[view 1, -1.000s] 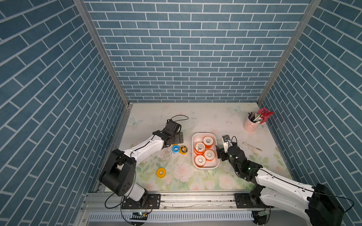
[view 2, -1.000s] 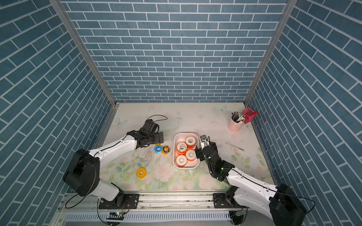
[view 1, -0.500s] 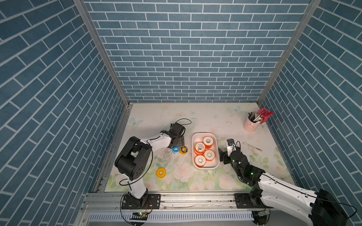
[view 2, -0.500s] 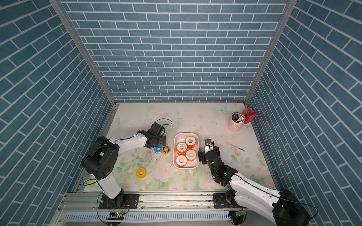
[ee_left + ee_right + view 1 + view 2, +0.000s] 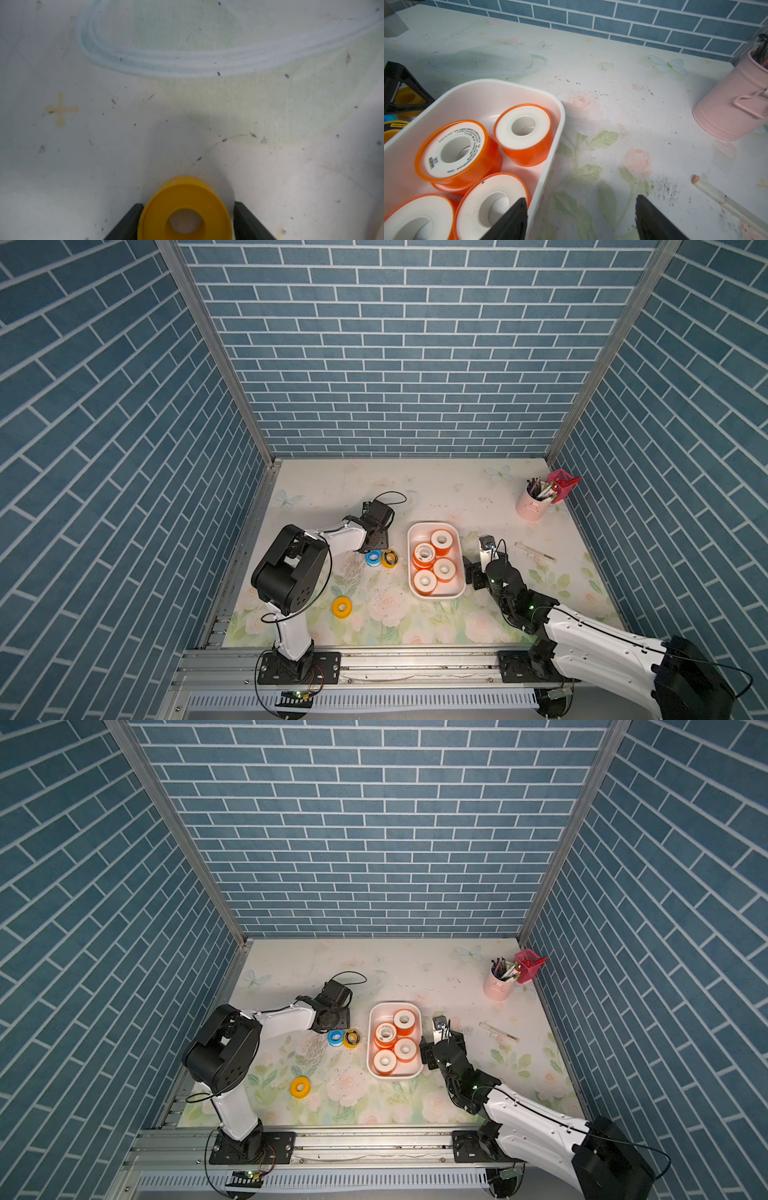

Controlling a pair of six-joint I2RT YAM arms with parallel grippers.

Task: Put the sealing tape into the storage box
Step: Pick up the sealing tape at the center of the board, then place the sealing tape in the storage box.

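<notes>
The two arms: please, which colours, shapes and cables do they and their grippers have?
The left arm and right arm have smooth white shells and bulky black round joints. Thin black cables loop beside them. The right arm carries a small green light. The left gripper and right gripper have flat black wedge-shaped fingers.

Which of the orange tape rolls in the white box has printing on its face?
The orange tape roll sitting raised on another roll in the storage box. Its white face carries black print; the other three rolls' faces are plain white.
</notes>
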